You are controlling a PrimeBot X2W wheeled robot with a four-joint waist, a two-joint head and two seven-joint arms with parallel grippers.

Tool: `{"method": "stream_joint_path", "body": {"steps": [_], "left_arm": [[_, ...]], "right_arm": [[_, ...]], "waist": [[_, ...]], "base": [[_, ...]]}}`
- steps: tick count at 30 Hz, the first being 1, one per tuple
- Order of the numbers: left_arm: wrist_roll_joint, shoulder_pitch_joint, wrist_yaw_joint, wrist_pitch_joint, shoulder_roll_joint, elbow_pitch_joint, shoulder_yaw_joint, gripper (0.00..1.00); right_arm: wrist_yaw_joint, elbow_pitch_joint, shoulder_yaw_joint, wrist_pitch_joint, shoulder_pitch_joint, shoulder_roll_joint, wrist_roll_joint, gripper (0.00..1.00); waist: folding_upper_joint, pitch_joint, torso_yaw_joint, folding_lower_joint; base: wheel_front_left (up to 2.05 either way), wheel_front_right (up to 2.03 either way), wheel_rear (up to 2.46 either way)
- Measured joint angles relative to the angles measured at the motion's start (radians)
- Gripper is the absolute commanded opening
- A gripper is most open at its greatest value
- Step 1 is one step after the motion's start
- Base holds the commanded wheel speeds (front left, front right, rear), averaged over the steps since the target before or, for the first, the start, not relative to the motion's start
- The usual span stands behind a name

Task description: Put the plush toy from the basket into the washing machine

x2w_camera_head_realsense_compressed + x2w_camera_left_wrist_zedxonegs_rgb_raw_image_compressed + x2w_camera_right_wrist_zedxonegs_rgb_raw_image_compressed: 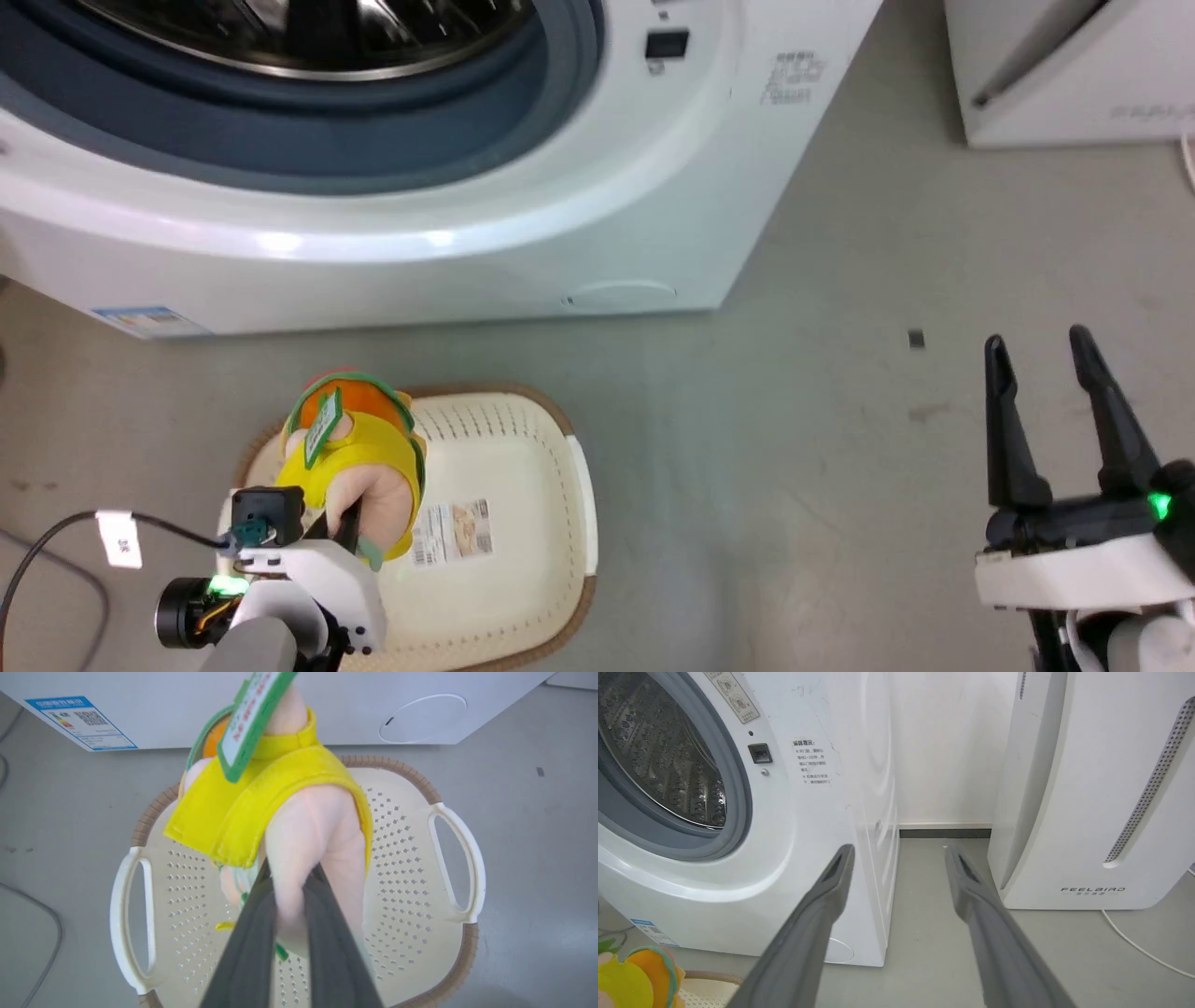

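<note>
My left gripper (350,523) is shut on the plush toy (359,457), pinching a pinkish limb (308,840) between its dark fingers (252,947). The toy hangs above the cream basket (523,439), lifted off its bottom; its yellow body, orange top and green-white tag (252,718) point toward the washing machine (597,187). The washer's steel drum (658,751) stands uncovered inside the grey gasket (280,140). My right gripper (1041,350) is open and holds nothing, low at the right over bare floor. The toy's edge (635,980) peeks into the right wrist view.
The white FEELBIRD appliance (1087,812) stands right of the washer, with a narrow floor gap (943,868) between them. A white cord (1139,942) trails from it. A dark cable (56,560) lies on the floor left of the basket. Grey floor (794,448) spreads between basket and right gripper.
</note>
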Motion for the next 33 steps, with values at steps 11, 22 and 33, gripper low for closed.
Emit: {"method": "stream_joint_path", "body": {"steps": [11, 22, 33], "left_arm": [[0.087, 0.235, 0.032, 0.000, -0.044, -0.411, 0.066, 0.00], [0.135, 0.426, 0.053, 0.000, -0.112, -0.796, 0.101, 0.00], [0.165, 0.388, 0.026, 0.001, -0.083, -0.979, 0.123, 0.00]], "right_arm": [[0.000, 0.027, -0.004, 0.000, 0.085, 0.000, 0.000, 1.00], [0.000, 0.039, 0.008, 0.000, 0.147, 0.000, 0.009, 1.00], [0.000, 0.025, 0.016, 0.000, 0.144, 0.000, 0.018, 1.00]], "waist": [[0.0000, -0.188, 0.037, 0.0000], [0.0000, -0.309, 0.049, -0.0001], [0.0000, -0.282, 0.023, 0.0000]], "base": [[0.00, 0.00, 0.00], [0.00, 0.00, 0.00], [0.00, 0.00, 0.00]]}}
